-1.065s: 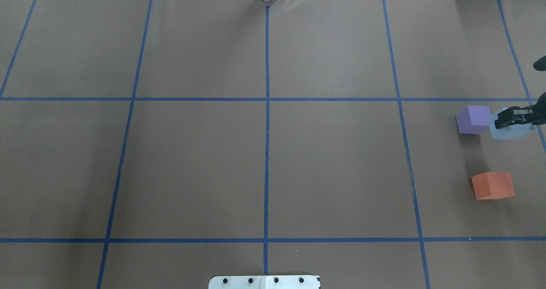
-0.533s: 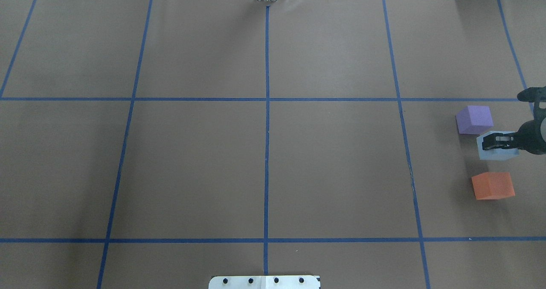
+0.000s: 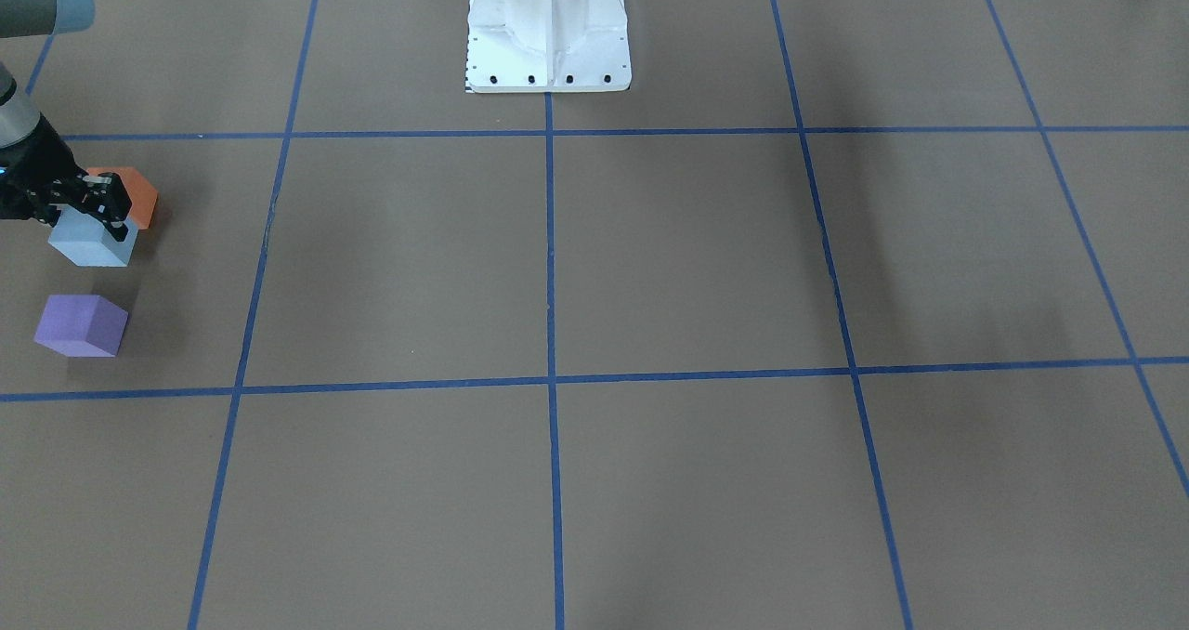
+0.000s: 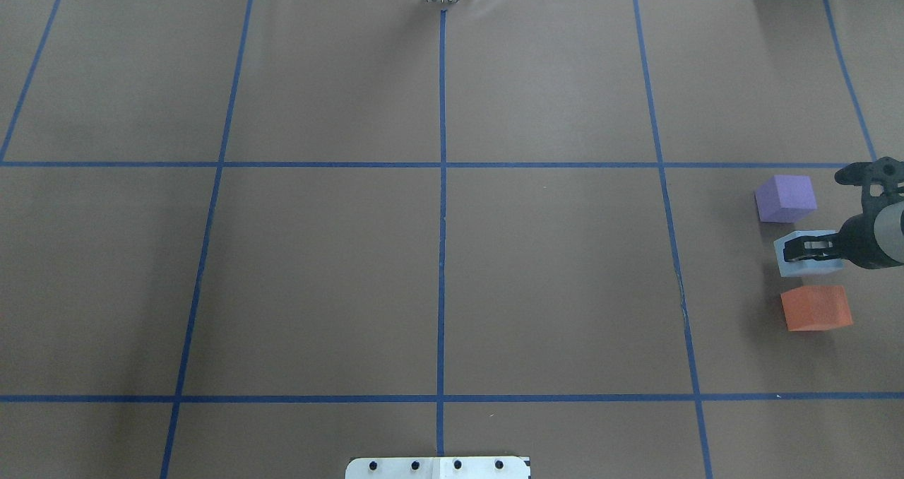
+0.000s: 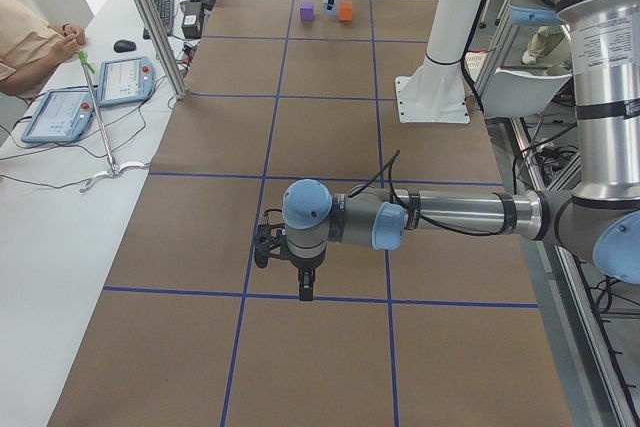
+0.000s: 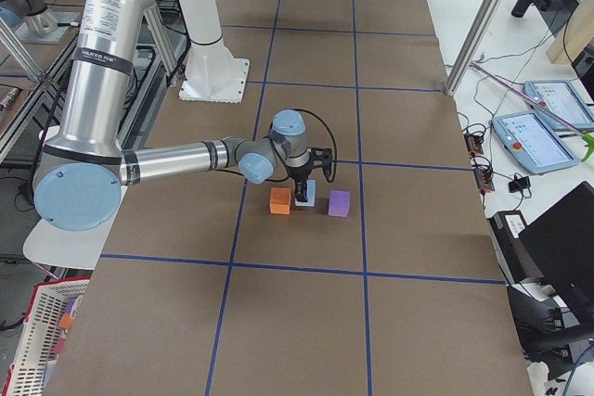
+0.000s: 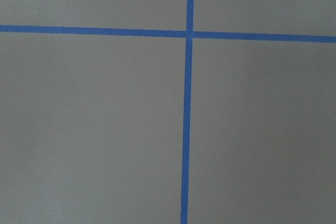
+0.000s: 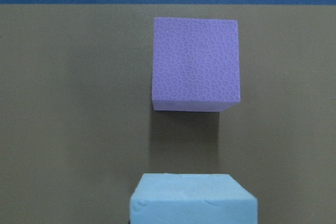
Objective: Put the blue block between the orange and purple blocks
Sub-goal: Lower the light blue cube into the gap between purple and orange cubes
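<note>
The light blue block (image 4: 805, 268) is held in my right gripper (image 4: 792, 247), which is shut on it. It sits in the gap between the purple block (image 4: 785, 198) and the orange block (image 4: 816, 307), low over the table; I cannot tell if it touches. The front-facing view shows the same row: orange block (image 3: 141, 193), blue block (image 3: 88, 245), purple block (image 3: 82, 325), with the right gripper (image 3: 104, 214) on the blue one. In the right wrist view the purple block (image 8: 195, 61) lies beyond the blue block (image 8: 193, 200). My left gripper (image 5: 288, 265) shows only in the exterior left view; I cannot tell whether it is open or shut.
The table is covered in brown paper with a blue tape grid (image 4: 442, 182). The robot's white base (image 3: 548, 31) stands mid-table at the robot's side. The left arm hovers over a tape crossing (image 7: 188, 34). The three blocks lie near the table's right end.
My right gripper has carried the blue block from beside the purple block toward the robot and slightly left, into the gap between purple and orange. Those two blocks have not moved.
</note>
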Available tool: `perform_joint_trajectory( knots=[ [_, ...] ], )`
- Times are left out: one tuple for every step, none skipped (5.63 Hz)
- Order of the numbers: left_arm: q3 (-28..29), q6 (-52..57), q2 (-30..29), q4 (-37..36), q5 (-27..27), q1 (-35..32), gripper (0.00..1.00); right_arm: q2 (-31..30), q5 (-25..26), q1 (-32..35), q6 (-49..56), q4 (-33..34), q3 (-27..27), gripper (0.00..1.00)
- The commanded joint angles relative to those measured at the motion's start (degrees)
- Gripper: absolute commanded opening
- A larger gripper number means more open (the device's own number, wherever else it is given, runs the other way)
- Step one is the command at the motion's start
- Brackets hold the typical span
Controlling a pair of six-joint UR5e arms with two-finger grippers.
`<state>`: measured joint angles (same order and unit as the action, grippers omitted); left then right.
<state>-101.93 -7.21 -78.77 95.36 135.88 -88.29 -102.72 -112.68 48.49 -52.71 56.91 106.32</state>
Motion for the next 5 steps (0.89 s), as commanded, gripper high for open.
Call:
perform_joint_trajectory(
  knots=[
    [-0.02,0.00,0.02,0.00,0.00,0.05,1.00,1.82,-0.35,-0.33,1.47,0.04,-2.34,0.23],
    [-0.11,0.00,0.02,0.00,0.00,0.05,1.00,1.82,-0.53,-0.24,2.25,-0.05,-3.04,0.26],
    [-0.20,0.00,0.02,0.00,0.00,0.05,1.00,1.56,-0.70,-0.15,3.30,-0.05,-2.96,0.99],
    [-0.37,0.09,0.02,0.00,0.00,0.05,1.00,1.38,-1.57,0.28,5.84,0.04,-2.35,1.00],
    [-0.37,0.09,0.02,0.00,0.00,0.05,1.00,1.38,-6.37,5.16,9.43,0.56,-2.17,1.00]
  ],
)
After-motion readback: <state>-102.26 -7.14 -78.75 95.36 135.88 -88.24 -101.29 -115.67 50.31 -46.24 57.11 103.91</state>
